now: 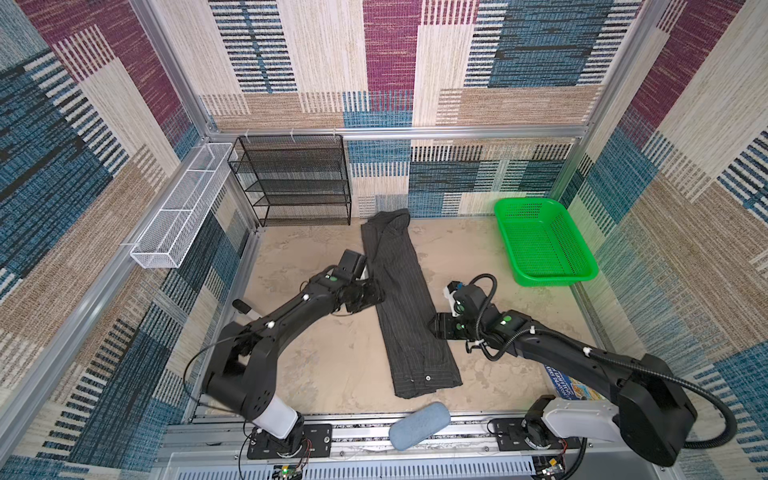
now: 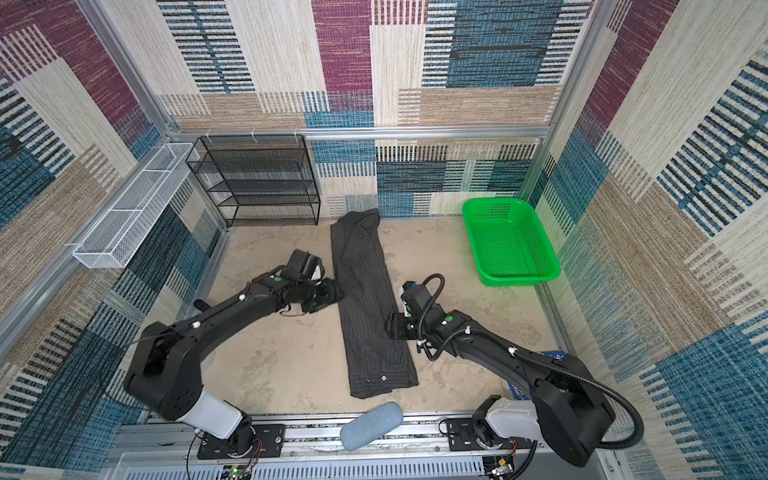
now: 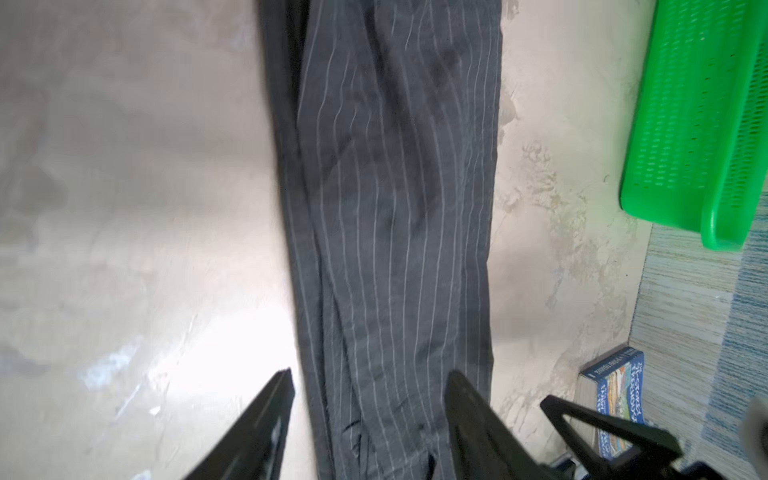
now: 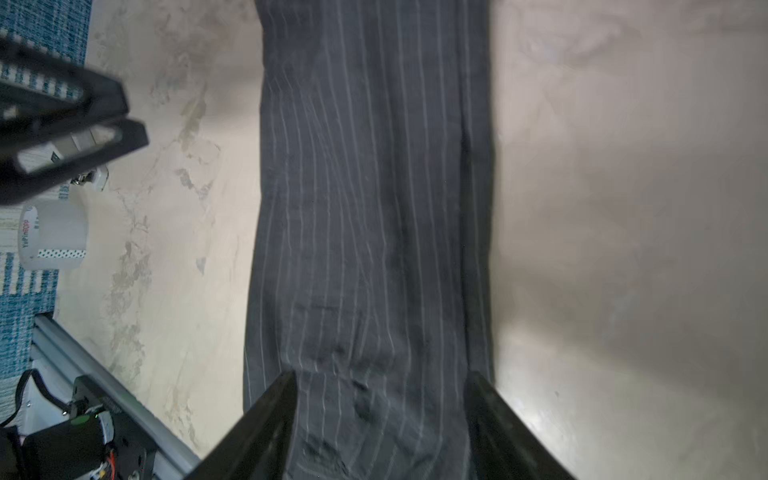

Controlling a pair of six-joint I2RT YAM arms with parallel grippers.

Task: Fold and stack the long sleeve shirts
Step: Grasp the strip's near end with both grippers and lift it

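Observation:
One long sleeve shirt (image 1: 405,307), dark charcoal with thin pale pinstripes, lies flat on the beige table (image 1: 324,365) as a long narrow strip running from the back wall toward the front; it shows the same way in the other top view (image 2: 370,311). My left gripper (image 1: 372,293) sits at the strip's left edge, about midway along. In the left wrist view it (image 3: 370,374) is open, the fingers above the striped cloth. My right gripper (image 1: 436,326) is at the strip's right edge, a little nearer the front. It (image 4: 382,376) is open too, with its fingers hovering above the cloth.
A green plastic basket (image 1: 544,243) stands at the back right. A black mesh shelf (image 1: 291,180) stands against the back wall, with a white wire basket (image 1: 183,208) on the left wall. A blue-grey oblong pad (image 1: 419,426) lies at the front edge. A book (image 3: 615,399) lies front right.

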